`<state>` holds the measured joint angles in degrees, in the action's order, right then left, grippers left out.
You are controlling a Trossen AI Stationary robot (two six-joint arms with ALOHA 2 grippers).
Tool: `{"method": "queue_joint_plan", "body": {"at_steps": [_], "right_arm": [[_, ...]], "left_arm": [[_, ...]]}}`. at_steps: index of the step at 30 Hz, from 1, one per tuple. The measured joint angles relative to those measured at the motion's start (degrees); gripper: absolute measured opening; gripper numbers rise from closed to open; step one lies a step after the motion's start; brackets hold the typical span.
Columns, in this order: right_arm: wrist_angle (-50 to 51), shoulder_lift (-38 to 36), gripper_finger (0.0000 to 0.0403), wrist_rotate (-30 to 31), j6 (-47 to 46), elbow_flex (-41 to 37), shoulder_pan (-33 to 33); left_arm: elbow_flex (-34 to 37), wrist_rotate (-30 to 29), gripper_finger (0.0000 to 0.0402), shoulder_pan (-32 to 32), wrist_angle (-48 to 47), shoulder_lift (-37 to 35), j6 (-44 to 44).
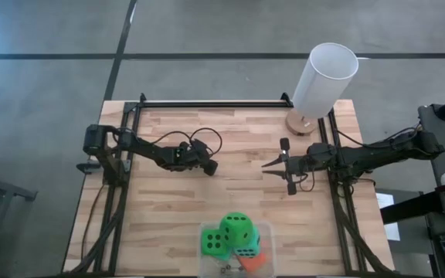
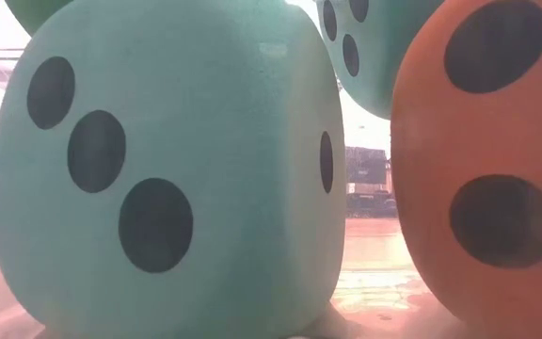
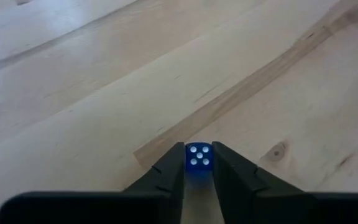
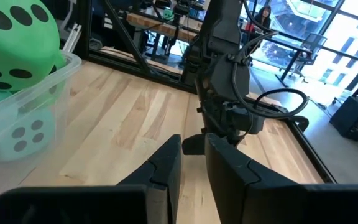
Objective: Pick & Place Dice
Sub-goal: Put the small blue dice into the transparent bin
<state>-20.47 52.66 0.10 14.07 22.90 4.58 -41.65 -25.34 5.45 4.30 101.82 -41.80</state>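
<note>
Small blue die [image 3: 198, 157] — pinched between the left gripper [image 3: 198, 163] fingers just above the bare table [image 1: 168, 208], seemingly for carrying. Big foam dice [image 1: 236, 228] — heaped in a clear bin [image 4: 42, 87] at the table's near edge. Right gripper [image 4: 192, 152] — near mid-table, fingers close together, nothing held.

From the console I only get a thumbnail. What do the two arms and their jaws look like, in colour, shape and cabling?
Both arms are dark, near-black, slim and jointed. The left arm carries a looped black cable near its wrist; the right arm has black cables along it. The left gripper and right gripper each end in two matte black, angular, wedge-shaped fingers that narrow toward the tips. No markings are visible.
</note>
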Motion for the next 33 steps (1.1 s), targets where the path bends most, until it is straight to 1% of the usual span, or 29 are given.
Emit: {"method": "queue_joint_plan", "body": {"at_steps": [4,12,16,20,26,30,33], "right_arm": [[-0.02,0.0,0.0076,-0.02,-0.02,0.01,0.0],[-0.02,0.0,0.0085,-0.02,-0.14,0.0,0.0],[0.0,0.0,0.0086,-0.02,-0.14,0.0,0.0],[0.02,0.0,0.0078,-0.04,-0.14,0.0,0.0],[0.07,0.0,0.0067,-0.04,-0.14,0.0,0.0],[0.02,0.0,0.0066,-0.07,-0.41,0.02,0.0],[0.13,0.0,0.0069,-0.07,-0.53,0.0,0.0]], "left_arm": [[-0.02,-0.02,0.0044,0.0,-0.03,-0.04,0.08],[-0.02,-0.31,0.0043,0.0,-0.13,-0.36,0.57],[-0.02,-1.48,0.0043,0.07,-0.69,-2.58,2.51],[-0.02,-2.62,0.0043,0.07,-2.97,-7.35,4.62],[-0.02,-3.87,0.0043,-0.23,-8.79,-17.9,8.56],[-0.02,-3.71,0.0043,-1.96,-10.34,-24.97,13.63],[-0.02,-2.68,0.0043,-4.44,-10.73,-29.17,17.58]]}}
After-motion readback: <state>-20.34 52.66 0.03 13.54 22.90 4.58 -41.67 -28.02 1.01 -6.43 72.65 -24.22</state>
